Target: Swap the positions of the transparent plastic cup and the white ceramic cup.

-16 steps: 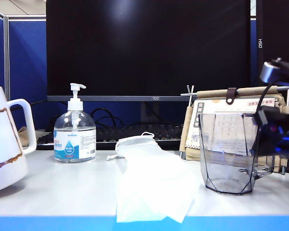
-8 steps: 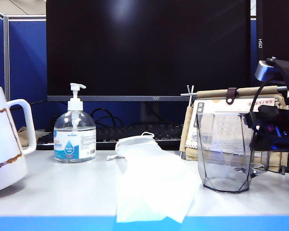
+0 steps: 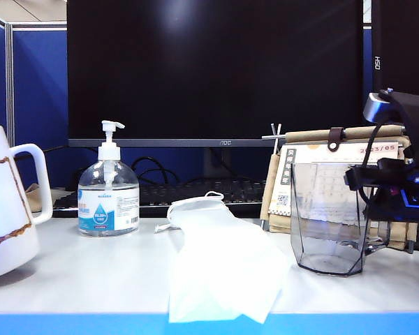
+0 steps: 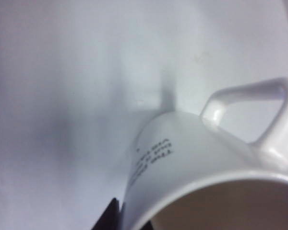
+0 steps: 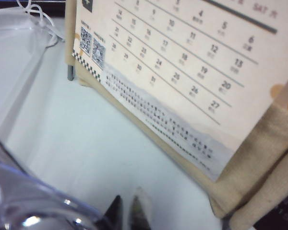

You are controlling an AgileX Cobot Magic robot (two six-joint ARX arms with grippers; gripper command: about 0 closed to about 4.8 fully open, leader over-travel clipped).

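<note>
The right gripper (image 3: 369, 183) at the right edge has its fingers clenched on the handle of the transparent plastic cup (image 3: 328, 220), which stands on the bench (image 3: 91, 269). The left gripper (image 4: 116, 214) fingers clasp the white ceramic cup (image 3: 7, 202) at far left.

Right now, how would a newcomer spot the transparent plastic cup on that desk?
Start at the big dark monitor, then drop to the desk calendar at its lower right. The transparent plastic cup stands just in front, the right gripper at its handle side. Unlike the round pump bottle, it is grey-tinted, faceted and open-topped.
</note>
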